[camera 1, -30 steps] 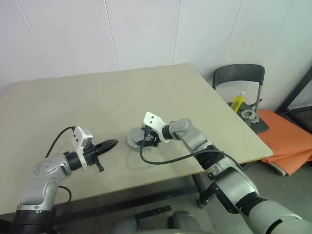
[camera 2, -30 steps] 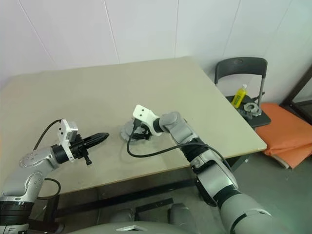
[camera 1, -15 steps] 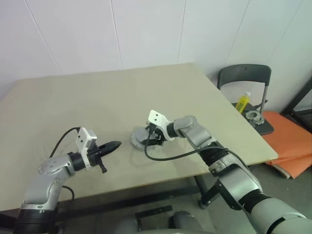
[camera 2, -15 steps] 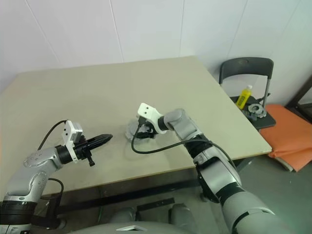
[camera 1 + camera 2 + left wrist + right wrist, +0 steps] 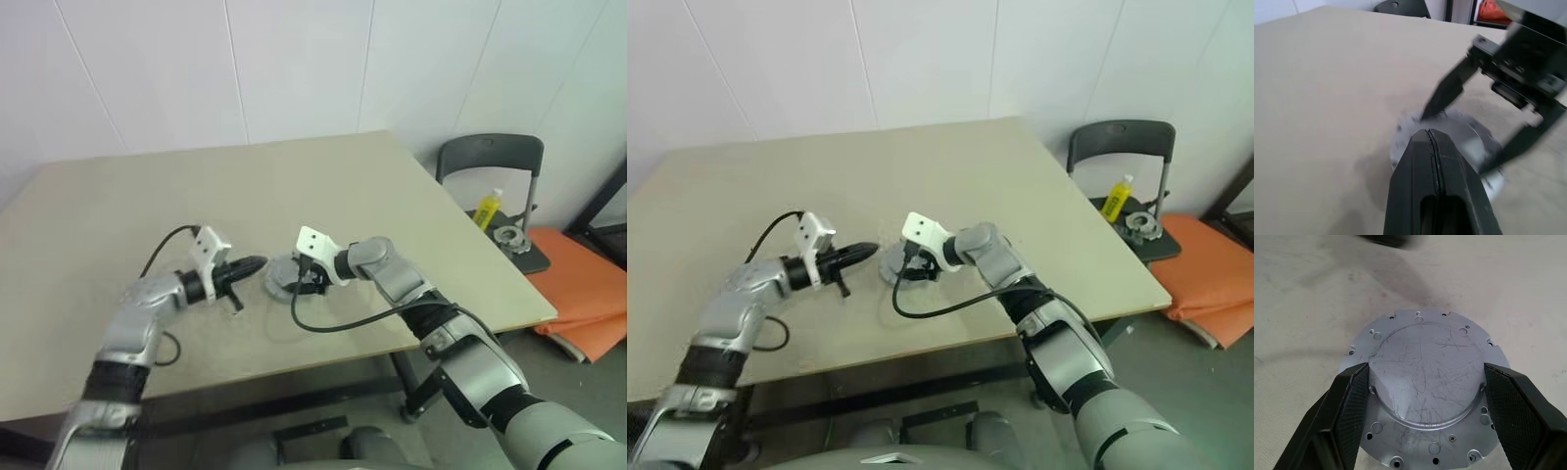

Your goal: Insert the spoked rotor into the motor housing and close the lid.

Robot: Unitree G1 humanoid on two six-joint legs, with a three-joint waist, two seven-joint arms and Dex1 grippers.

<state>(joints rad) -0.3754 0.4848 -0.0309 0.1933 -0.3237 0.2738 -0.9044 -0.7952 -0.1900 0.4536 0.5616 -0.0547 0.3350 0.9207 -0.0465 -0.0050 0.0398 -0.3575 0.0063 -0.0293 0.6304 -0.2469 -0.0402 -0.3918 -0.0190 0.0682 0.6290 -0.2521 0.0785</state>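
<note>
The right gripper [image 5: 299, 284] reaches down over the motor housing [image 5: 1422, 352], which lies on the bench [image 5: 147, 196] near its front edge, showing a scratched silvery face and a flange with holes. Its black fingers [image 5: 1352, 406] stand wide, pressed against both sides of the raised centre. The left gripper [image 5: 257, 262], fingers pressed together and holding nothing, points at the housing from just beside it.

Even, soft indoor light, faint shadows on the table [image 5: 118, 206], left wrist view motion-blurred, right wrist view sharp
</note>
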